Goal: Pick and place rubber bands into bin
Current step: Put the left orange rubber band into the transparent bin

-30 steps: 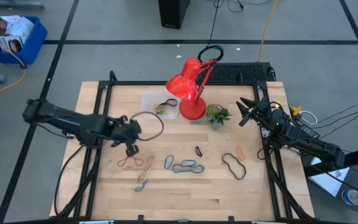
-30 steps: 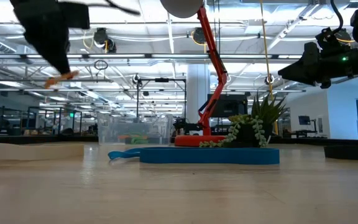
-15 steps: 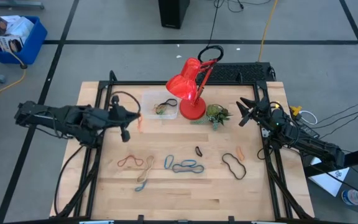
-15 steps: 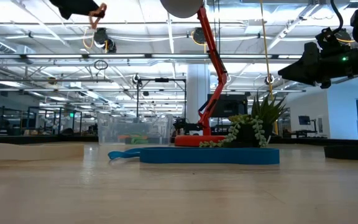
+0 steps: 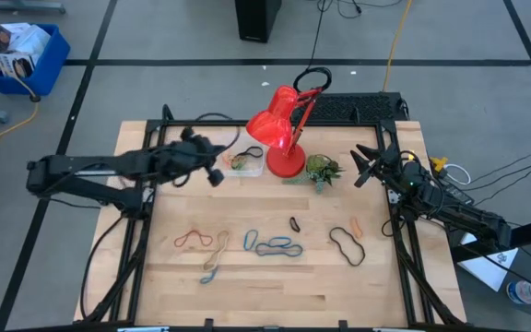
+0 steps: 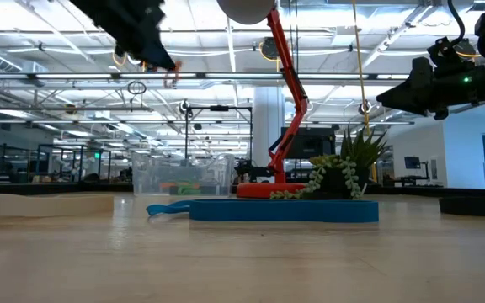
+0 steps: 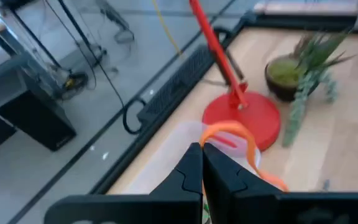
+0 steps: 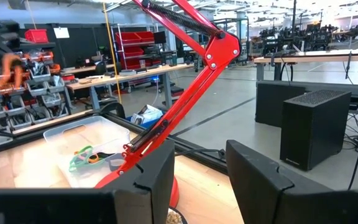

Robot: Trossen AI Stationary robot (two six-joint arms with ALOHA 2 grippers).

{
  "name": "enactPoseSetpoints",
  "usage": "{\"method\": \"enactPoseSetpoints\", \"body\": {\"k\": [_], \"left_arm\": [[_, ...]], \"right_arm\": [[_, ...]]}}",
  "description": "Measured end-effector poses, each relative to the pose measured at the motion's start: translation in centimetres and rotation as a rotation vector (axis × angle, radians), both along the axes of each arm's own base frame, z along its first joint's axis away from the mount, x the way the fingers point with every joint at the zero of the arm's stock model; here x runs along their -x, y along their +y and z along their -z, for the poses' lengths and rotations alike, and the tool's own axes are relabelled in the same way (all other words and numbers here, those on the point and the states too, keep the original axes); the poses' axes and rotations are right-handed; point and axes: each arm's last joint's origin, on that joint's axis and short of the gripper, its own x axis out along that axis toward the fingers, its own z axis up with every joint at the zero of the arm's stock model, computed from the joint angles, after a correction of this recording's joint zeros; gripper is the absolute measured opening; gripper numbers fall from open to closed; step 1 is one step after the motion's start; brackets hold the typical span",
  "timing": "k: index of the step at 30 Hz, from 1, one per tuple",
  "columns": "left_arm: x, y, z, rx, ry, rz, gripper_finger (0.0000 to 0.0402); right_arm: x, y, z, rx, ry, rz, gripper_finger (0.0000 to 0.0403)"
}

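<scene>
Grey floor with black tape lines surrounded a pale wooden worktop (image 5: pixel 275 286) set in a black frame; a blue crate (image 5: pixel 21 55) stood on the floor at the upper left of the high view. Beyond the worktop, the low view showed a large hall with ceiling trusses and strip lights.

The left hand (image 5: pixel 215 175) hung above the worktop left of centre in the high view, just left of the bin (image 5: pixel 238 159). Its fingers were closed on an orange rubber band (image 7: pixel 241 140), which looped out beyond the fingertips in the left wrist view. In the low view the same band (image 6: pixel 171 77) dangled in the upper left of the frame, well clear of the surface.

The clear bin sat near the far edge, just left of the red lamp's base (image 5: pixel 286 164), and already held a few bands, green and orange among them (image 8: pixel 86 157). A small potted plant (image 5: pixel 321 171) stood just right of the lamp base.

More rubber bands lay loose in the lower half of the high view: a red one (image 5: pixel 192 240), a tan one (image 5: pixel 218 247), blue-grey ones (image 5: pixel 275 246), a small dark one (image 5: pixel 295 223), a large black loop (image 5: pixel 347 245) and a small orange one (image 5: pixel 357 226).

The right hand (image 5: pixel 365 164) waited at the right edge of the worktop, fingers spread and holding nothing.
</scene>
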Motion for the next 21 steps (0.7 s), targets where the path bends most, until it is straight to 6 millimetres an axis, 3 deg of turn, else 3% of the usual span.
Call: {"method": "enactPoseSetpoints", "body": {"k": [10,15,21], "left_arm": [[-4.5,4.7,7.0,0.076,0.226,-0.122,0.0006],[-5.4,6.1,10.1,0.132,0.306,-0.153,0.0005],[-5.8,7.1,12.4,0.17,0.367,-0.197,0.0004]], "right_arm": [[0.0,0.0,0.0,0.003,0.003,0.002,0.0141],[0.0,0.0,0.0,0.003,0.003,0.002,0.0141],[0.0,0.0,0.0,0.003,0.003,0.002,0.0141]]}}
